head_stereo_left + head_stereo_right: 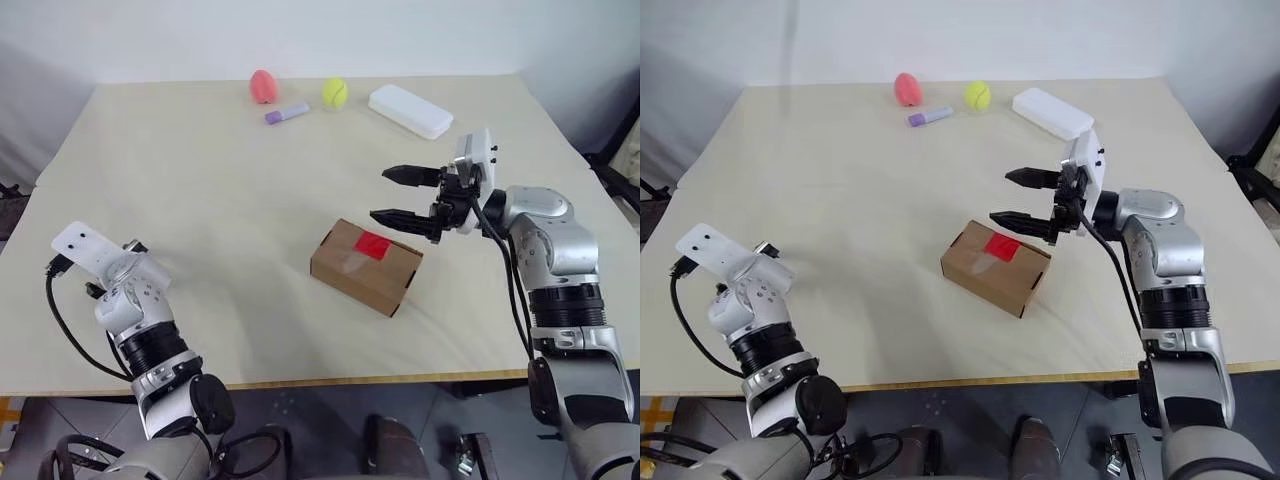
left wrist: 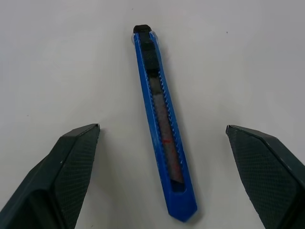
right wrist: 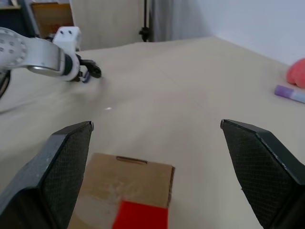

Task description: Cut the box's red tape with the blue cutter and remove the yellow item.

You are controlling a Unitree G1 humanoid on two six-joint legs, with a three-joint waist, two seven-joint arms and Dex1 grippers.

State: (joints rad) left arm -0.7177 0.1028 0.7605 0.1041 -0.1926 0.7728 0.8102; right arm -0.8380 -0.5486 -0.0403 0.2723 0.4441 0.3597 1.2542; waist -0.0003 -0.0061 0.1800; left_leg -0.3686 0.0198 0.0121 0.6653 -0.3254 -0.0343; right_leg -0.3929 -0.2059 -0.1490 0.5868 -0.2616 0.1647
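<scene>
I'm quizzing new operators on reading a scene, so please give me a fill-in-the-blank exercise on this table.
1. The red tape sits on top of the brown ____.
2. The blue cutter lies on the table between the open fingers of the ____ gripper.
3. The right gripper hangs with its fingers ____.
4. The purple tube lies between the tennis ball and the ____ egg.

Missing words: box; left; open; pink

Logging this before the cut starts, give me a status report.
Both grippers open, empty. Left gripper over the blue cutter on the table. Right gripper above the box, red tape uncut. Nothing in the way.
</scene>
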